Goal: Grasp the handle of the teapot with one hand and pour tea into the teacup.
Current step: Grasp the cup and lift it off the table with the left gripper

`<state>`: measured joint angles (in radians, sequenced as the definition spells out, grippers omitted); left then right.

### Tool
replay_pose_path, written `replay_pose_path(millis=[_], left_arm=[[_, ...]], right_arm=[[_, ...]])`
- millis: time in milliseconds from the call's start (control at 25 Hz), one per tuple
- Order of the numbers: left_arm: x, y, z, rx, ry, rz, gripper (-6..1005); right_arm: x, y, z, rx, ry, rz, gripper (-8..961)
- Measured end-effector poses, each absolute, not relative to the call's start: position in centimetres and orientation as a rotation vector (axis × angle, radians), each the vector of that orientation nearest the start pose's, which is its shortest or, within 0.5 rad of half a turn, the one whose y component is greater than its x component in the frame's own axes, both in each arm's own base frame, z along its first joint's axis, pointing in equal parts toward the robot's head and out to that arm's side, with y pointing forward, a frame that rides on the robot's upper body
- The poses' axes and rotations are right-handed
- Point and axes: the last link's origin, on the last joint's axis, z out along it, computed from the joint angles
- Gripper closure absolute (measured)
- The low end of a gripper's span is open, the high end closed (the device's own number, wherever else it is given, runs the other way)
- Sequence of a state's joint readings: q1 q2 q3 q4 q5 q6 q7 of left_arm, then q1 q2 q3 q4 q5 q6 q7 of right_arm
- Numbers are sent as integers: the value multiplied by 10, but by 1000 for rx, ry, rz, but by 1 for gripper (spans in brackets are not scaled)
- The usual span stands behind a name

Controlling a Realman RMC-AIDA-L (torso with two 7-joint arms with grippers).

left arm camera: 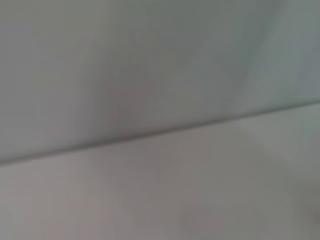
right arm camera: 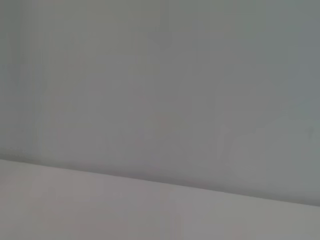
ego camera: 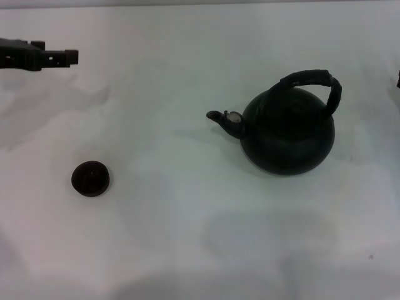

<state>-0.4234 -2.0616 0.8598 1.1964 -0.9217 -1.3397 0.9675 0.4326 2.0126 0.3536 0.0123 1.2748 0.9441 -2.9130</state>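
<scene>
Not yet gripped: teapot (ego camera: 289,131) upright, teacup (ego camera: 90,178) well apart, left pincer (ego camera: 62,57) far off, spread unclear; next, reach handle (ego camera: 315,81).

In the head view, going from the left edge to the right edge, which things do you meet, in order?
left gripper → teacup → teapot, spout first, with its handle arching over the top.

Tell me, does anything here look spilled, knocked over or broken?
Nothing stands out. The teapot stands upright on the white table, its handle arched over the top and its spout aimed toward the teacup, which sits upright well apart. No spill shows. The left gripper is far off.
</scene>
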Motion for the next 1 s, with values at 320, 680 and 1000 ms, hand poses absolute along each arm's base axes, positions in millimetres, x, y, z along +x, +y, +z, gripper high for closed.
replay_pose_path(millis=[320,680,1000], left_arm=[[-260,350,82,-2329,-1196,-145,128],[-238,338,74,-2464,-1318,-115,126],[-242,332,63,-2480,-1375,35,127]], right_arm=[[404,316,8,-1662,695,337,124],[407,314,6,-1665,714,316,126],[407,313,5,-1665,719,317,128]])
